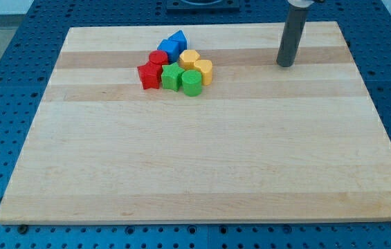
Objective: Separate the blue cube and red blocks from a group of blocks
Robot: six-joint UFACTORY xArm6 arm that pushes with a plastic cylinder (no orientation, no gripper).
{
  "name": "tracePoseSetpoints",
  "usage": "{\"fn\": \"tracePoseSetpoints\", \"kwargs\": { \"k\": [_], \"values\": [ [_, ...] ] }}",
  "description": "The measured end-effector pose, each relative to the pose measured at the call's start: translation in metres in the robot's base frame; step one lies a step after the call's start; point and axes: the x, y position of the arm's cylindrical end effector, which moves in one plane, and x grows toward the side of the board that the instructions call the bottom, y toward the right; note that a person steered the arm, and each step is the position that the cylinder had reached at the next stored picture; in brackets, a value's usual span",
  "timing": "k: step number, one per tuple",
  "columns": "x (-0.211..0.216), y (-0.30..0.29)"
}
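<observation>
A tight group of blocks sits on the wooden board [202,159] near the view's top, left of centre. The blue cube [168,49] and a second blue block [178,39] are at the group's top. A red cylinder [158,59] and a red star-shaped block [149,75] lie on its left side. Two yellow blocks [189,58] [203,70] are on the right. A green star-shaped block [173,77] and a green cylinder [192,82] are at the bottom. My tip [286,65] rests on the board well to the right of the group, touching no block.
The board lies on a blue perforated table [15,83] that surrounds it on all sides. The board's top edge runs just above the group.
</observation>
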Motion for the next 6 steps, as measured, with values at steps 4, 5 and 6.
{"fn": "tracePoseSetpoints", "kwargs": {
  "k": [4,5,6],
  "values": [
    [-0.054,-0.113],
    [-0.052,-0.152],
    [-0.043,-0.167]
  ]
}}
